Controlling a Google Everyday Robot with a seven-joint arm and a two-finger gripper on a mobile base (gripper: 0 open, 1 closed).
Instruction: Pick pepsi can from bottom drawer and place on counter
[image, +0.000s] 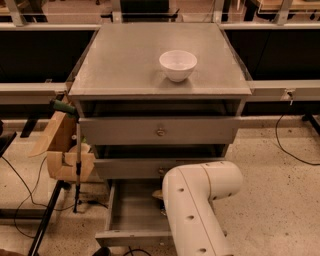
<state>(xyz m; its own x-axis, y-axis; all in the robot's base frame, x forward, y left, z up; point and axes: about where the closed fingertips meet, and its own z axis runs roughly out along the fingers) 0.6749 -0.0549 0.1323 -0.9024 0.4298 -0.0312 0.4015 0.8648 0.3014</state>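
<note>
The bottom drawer (131, 212) is pulled open at the foot of the grey cabinet, and its grey floor shows on the left. My white arm (197, 205) reaches down into the drawer's right half. My gripper (159, 196) is inside the drawer, and only a tan sliver of it shows at the arm's left edge. The pepsi can is hidden behind the arm. The counter (125, 65) is the cabinet's flat grey top.
A white bowl (178, 65) stands on the counter, right of the middle. Two shut drawer fronts with brass knobs (160, 132) sit above the open drawer. A cardboard box (62, 150), a stand and cables are to the cabinet's left.
</note>
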